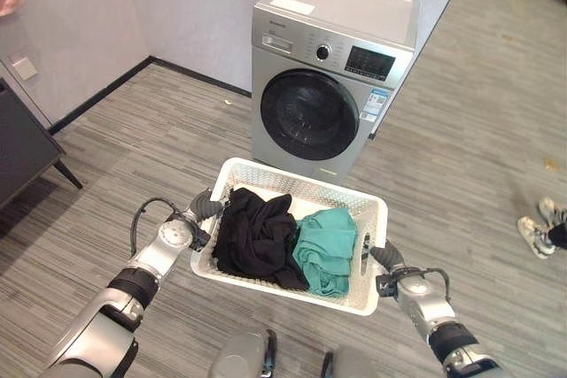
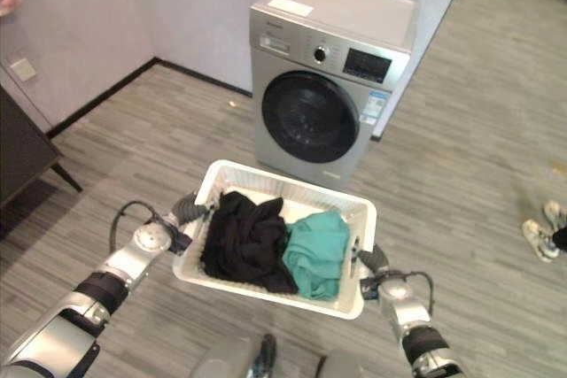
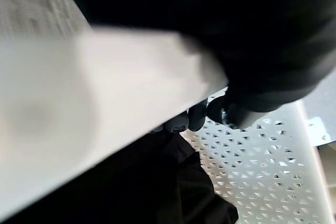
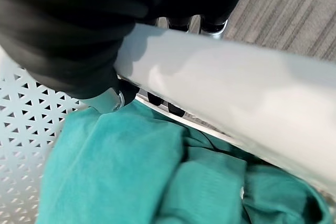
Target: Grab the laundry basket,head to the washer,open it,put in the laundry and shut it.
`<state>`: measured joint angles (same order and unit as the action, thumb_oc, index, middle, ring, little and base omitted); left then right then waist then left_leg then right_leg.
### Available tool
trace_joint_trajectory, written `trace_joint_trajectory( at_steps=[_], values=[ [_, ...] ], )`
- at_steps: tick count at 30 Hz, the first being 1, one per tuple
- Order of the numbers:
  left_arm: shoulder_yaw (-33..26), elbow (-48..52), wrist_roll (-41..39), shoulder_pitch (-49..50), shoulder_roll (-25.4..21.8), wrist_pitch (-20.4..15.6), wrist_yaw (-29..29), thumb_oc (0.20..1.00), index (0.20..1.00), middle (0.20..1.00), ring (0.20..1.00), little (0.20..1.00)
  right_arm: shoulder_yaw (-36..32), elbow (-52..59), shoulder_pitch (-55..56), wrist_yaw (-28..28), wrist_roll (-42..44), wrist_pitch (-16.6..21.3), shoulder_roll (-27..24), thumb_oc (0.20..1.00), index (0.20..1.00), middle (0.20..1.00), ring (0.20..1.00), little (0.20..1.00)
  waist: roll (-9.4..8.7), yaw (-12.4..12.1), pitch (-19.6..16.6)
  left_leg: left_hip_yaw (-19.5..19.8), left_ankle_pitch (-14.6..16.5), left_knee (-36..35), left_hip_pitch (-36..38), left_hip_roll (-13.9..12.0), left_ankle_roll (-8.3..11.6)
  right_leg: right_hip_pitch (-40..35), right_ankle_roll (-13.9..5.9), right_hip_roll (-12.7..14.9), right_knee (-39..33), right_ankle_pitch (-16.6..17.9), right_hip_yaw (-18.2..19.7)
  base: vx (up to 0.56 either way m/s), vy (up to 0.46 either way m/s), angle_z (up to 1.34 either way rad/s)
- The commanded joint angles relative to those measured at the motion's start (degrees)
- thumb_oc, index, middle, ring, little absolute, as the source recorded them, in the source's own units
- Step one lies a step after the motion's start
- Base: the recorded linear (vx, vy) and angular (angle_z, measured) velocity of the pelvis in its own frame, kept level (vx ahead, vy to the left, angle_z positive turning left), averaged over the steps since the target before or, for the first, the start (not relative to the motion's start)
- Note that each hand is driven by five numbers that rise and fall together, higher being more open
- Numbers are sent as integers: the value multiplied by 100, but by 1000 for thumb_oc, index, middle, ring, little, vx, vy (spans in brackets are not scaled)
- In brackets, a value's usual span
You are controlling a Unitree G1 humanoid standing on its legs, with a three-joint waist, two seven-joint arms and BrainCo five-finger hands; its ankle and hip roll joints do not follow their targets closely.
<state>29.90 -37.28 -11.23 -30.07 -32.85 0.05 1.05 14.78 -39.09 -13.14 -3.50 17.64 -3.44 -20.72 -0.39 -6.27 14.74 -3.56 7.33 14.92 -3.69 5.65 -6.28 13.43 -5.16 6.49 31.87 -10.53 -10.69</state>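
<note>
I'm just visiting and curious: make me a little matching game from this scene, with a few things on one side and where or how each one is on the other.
Things:
1. black garment
2. teal garment
3. washer door
4. white laundry basket

States or places:
A. shut
B. held at both ends by the left hand and the right hand
C. in the basket, on the robot's left
D. in the basket, on the robot's right

Pairs: 1-C, 2-D, 3-A, 4-B
</note>
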Motion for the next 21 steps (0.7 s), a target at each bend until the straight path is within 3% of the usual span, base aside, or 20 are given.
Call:
trace_joint_trajectory(
  at_steps=[1, 3, 5, 6, 7, 8, 10, 11, 12, 13, 14, 16, 18, 19, 20, 21],
  values=[
    [-262, -246, -37, -98, -140, -294, 238, 200, 200, 200, 200, 200, -444, 295, -102, 325, 520, 602, -571, 200, 200, 200, 200, 200, -1, 102, -527, 648, -453, -1109, 497, -429, 363, -359, -276, -60, -1960, 868, 370, 332, -132, 57],
    [-268, -337, 18, -114, -7, -317, 270, 200, 200, 200, 200, 200, -577, 368, -12, 314, 536, 616, -619, 200, 200, 200, 200, 200, -17, 278, -504, 857, -235, -1001, 599, -366, 426, -29, -422, 58, -2597, 1282, 915, 339, -110, 117],
    [-250, -382, 69, -125, 50, -340, 292, 200, 200, 200, 200, 200, -623, 375, 4, 298, 529, 637, -632, 200, 200, 200, 200, 200, -15, 352, -490, 918, -99, -906, 689, -363, 438, 68, -460, 116, -2758, 1439, 1004, 361, -131, 128],
    [-166, -473, 160, -196, 129, -343, 297, 200, 200, 200, 200, 200, -701, 421, 83, 291, 515, 671, -656, 200, 200, 200, 200, 200, -108, 396, -558, 947, 253, -655, 829, -368, 507, -149, -495, 248, -2907, 1474, 765, 427, -175, 43],
    [-166, -473, 160, -196, 130, -343, 297, 200, 200, 200, 200, 200, -702, 421, 84, 291, 514, 671, -656, 200, 200, 200, 200, 200, -105, 401, -554, 952, 256, -651, 830, -370, 508, -158, -495, 248, -2912, 1474, 759, 595, -294, 39],
    [-158, -530, 182, -205, 205, -368, 272, 200, 200, 200, 200, 200, -755, 452, 130, 292, 499, 687, -721, 200, 200, 200, 200, 200, -150, 478, -708, 939, 323, -401, 968, -543, 661, -335, -433, 206, -2780, 1567, 631, 474, -262, 64],
    [-165, -653, 174, -169, 238, -386, 284, 200, 200, 200, 200, 200, -778, 459, 208, 261, 523, 707, -756, 200, 200, 200, 200, 200, -111, 577, -845, 880, -25, 152, 969, -939, 904, -541, -316, -14, -2684, 1448, 488, 507, -335, 84],
    [-200, -618, 140, -122, 251, -374, 287, 200, 200, 200, 200, 200, -783, 497, 246, 236, 584, 723, -775, 200, 200, 200, 200, 200, -100, 603, -796, 797, -411, 1127, 582, -1208, 1033, -726, -187, -101, -2712, 1387, 348, 267, -320, 69],
    [-214, -541, 123, -94, 268, -344, 279, 200, 200, 200, 200, 200, -780, 567, 289, 228, 615, 719, -790, 200, 200, 200, 200, 200, -192, 582, -735, 793, -617, 1791, 241, -1226, 958, -834, -75, -113, -2765, 1384, 316, 119, -220, 46],
    [-214, -536, 123, -94, 267, -340, 279, 200, 200, 200, 200, 200, -783, 572, 292, 227, 614, 716, -789, 200, 200, 200, 200, 200, -170, 591, -739, 816, -583, 1872, 187, -1243, 961, -823, -73, -132, -2764, 1388, 300, 123, -292, 29],
    [-226, -515, 89, -107, 292, -342, 256, 200, 200, 200, 200, 200, -788, 654, 344, 224, 701, 755, -826, 200, 200, 200, 200, 200, -252, 506, -581, 874, -668, 2582, -274, -1195, 801, -1057, 120, -344, -2891, 1303, 360, 120, -245, 18],
    [-220, -497, 37, -195, 346, -317, 283, 200, 200, 200, 200, 200, -855, 685, 403, 151, 800, 767, -844, 200, 200, 200, 200, 200, -300, 488, -520, 676, -521, 2186, -671, -1369, 748, -1205, 120, -382, -3082, 1220, 248, 164, -194, -4],
    [-272, -441, 12, -179, 391, -317, 288, 200, 200, 200, 200, 200, -936, 722, 432, 122, 808, 776, -815, 200, 200, 200, 200, 200, -279, 387, -496, 556, -350, 1188, -712, -1290, 780, -1361, 64, -389, -3198, 1143, 296, 211, 34, -37],
    [-299, -417, 20, -154, 355, -340, 307, 200, 200, 200, 200, 200, -947, 725, 438, 127, 792, 794, -819, 200, 200, 200, 200, 200, -240, 297, -498, 637, -534, 376, -756, -1142, 857, -1418, 34, -421, -3217, 1088, 345, 148, 83, -39],
    [-298, -416, 20, -155, 355, -340, 307, 200, 200, 200, 200, 200, -948, 725, 438, 127, 792, 794, -818, 200, 200, 200, 200, 200, -262, 301, -505, 629, -591, 298, -733, -1121, 855, -1407, 34, -398, -3218, 1096, 345, 239, 152, -74],
    [-358, -299, 22, -39, 344, -394, 301, 200, 200, 200, 200, 200, -981, 713, 502, 131, 712, 817, -811, 200, 200, 200, 200, 200, -89, 241, -582, 649, -865, -781, -516, -1198, 957, -1465, -21, -453, -3127, 975, 341, 226, 139, -78]
  ],
)
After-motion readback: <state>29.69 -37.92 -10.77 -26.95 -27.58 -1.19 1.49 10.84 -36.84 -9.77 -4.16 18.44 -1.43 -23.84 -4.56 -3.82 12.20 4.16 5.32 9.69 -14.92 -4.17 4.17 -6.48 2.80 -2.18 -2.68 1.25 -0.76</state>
